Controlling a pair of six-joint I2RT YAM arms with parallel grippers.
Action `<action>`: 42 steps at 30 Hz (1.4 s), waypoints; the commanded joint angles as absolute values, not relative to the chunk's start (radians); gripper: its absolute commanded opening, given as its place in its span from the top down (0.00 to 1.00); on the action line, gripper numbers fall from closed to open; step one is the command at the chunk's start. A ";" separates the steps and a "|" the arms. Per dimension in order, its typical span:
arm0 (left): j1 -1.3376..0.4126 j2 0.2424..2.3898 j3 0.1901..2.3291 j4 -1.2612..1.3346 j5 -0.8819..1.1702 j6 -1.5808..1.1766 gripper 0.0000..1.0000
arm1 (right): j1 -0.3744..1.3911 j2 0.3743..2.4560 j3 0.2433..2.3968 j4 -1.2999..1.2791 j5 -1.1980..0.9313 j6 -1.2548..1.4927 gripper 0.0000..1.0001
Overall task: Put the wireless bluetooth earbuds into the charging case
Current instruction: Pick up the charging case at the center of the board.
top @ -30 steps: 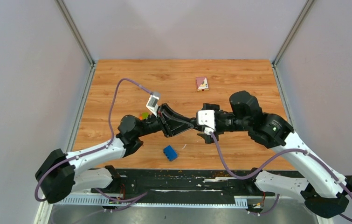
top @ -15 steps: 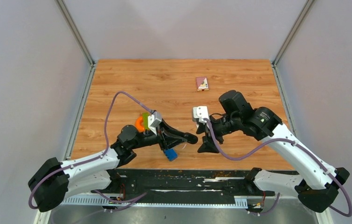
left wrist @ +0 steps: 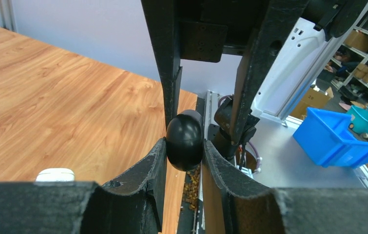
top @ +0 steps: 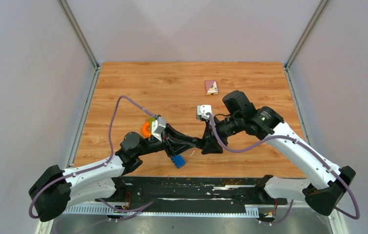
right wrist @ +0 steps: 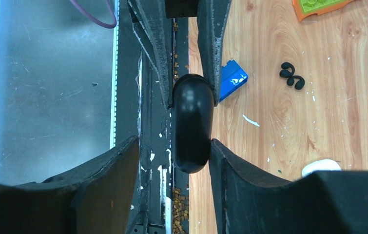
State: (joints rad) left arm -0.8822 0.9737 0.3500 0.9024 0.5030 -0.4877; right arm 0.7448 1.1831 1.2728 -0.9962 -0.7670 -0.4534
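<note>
The desk point(top: 182, 83) is a board of warm wood grain flecked with white specks. Plain pale grey walls point(top: 191, 29) close it in on three sides, with a metal post point(top: 78, 34) at each far corner. Along its near edge runs a black rail point(top: 186, 187) strewn with brown crumbs, and beyond that lies a scuffed grey metal surface point(right wrist: 45, 73). Above the middle of the near edge the two arms meet tip to tip. The left fingers point(left wrist: 147, 180) are clamped on one end of the black charging case point(right wrist: 192, 126), a smooth rounded capsule held in the air over the line where wood meets rail. The right fingers point(right wrist: 230, 170) stand apart around its other end: one touches the case's side, the other leaves a clear gap. Just inside the near edge lies a blue block point(right wrist: 233, 79). A little farther in from it the two black earbuds point(right wrist: 291, 76) rest close together on the wood, outside the case. A white scrap point(right wrist: 250, 120) lies near the block, and a white rounded thing point(right wrist: 320, 166) lies farther along. An orange and green piece point(top: 145, 129) sits left of the middle, and a small pack point(top: 211, 87) lies well apart toward the far edge. Past the near edge the left wrist view takes in a blue bin point(left wrist: 340, 136) and a cardboard box point(left wrist: 314, 100).
</note>
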 commanded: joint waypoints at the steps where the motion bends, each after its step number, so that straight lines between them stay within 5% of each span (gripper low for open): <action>1: -0.887 0.959 0.362 0.961 0.494 -0.483 0.92 | 0.742 1.179 1.272 -0.950 -0.813 -0.436 0.52; 5: -0.887 0.959 0.365 0.955 0.497 -0.477 0.89 | 0.742 1.180 1.279 -0.959 -0.826 -0.467 0.68; 8: -0.888 0.952 0.382 0.883 0.508 -0.438 0.72 | 0.741 1.191 1.308 -0.995 -0.810 -0.541 0.73; 12: -0.902 0.921 0.417 0.690 0.501 -0.318 0.57 | 0.742 1.208 1.355 -1.054 -0.767 -0.631 0.75; 20: -0.912 0.964 0.486 0.591 0.527 -0.244 0.45 | 0.766 1.249 1.429 -1.155 -0.690 -0.775 0.76; 42: -0.957 1.026 0.528 0.581 0.521 -0.176 0.60 | 0.794 1.337 1.528 -1.232 -0.591 -0.821 0.76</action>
